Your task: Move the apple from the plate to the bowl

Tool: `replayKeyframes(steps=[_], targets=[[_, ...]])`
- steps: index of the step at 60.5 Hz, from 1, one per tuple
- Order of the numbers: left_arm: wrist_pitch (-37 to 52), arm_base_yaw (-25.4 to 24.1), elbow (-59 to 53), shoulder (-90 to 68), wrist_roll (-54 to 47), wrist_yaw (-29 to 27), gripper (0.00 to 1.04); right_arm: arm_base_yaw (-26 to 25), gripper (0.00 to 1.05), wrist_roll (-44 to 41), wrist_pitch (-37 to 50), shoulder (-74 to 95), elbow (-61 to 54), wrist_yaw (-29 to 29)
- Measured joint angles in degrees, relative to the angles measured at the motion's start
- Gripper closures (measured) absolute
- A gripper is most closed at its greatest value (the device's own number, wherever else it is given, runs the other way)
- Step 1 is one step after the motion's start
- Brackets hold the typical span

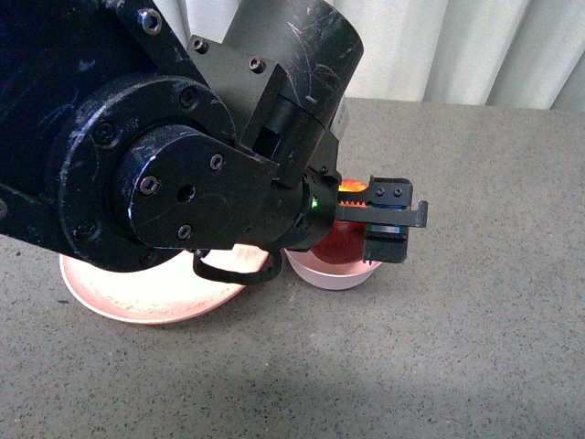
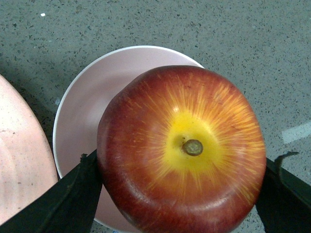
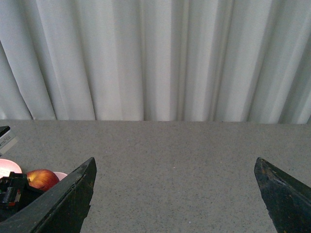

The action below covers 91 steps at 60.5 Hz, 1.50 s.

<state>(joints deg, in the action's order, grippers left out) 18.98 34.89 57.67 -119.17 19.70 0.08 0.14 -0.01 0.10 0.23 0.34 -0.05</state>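
The dark-red apple [image 2: 184, 150], with a yellow patch round its stem, is between the opening black fingers [image 2: 73, 199] of my left gripper [image 2: 182, 162]. It is right over the pale pink bowl [image 2: 92, 97]. In the front view the left gripper [image 1: 388, 219] is releasing the apple [image 1: 343, 240] into the bowl [image 1: 334, 274]. The salmon-pink plate [image 1: 137, 297] lies beside the bowl on its left, partly hidden by my left arm, and its edge shows in the left wrist view [image 2: 19, 160]. My right gripper [image 3: 175, 165] is open and empty, away from the bowl. From there the apple [image 3: 43, 178] shows in the distance.
My left arm [image 1: 164, 137] fills the upper left of the front view and hides the table behind it. The grey speckled table [image 1: 475, 347] stretches to the right and front. A white curtain [image 3: 155, 58] hangs behind the table's far edge.
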Motion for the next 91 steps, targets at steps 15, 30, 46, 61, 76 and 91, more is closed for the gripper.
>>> replayKeyframes(steps=[15, 30, 46, 61, 76, 91], targets=[[2.2, -0.1, -1.4, 2.0, 0.3, 0.1, 0.07, 0.0, 0.09, 0.0, 0.0, 0.0, 0.0, 0.0], [13.4, -2.1, -10.3, 12.1, 1.9, -4.7, 0.07, 0.0, 0.09, 0.0, 0.0, 0.0, 0.0, 0.0], [16.9, -5.1, -23.5, 24.6, -0.6, -10.3, 0.07, 0.0, 0.09, 0.0, 0.0, 0.0, 0.0, 0.0], [28.3, -5.2, -33.8, 29.4, -8.0, -20.2, 0.16, 0.0, 0.09, 0.0, 0.0, 0.0, 0.0, 0.0], [49.7, -13.0, -46.7, 38.8, -17.9, -21.3, 0.60, 0.0, 0.09, 0.0, 0.0, 0.0, 0.0, 0.1], [38.9, -19.8, -52.1, 54.7, -18.8, -14.8, 1.01, 0.0, 0.09, 0.0, 0.0, 0.0, 0.0, 0.0]])
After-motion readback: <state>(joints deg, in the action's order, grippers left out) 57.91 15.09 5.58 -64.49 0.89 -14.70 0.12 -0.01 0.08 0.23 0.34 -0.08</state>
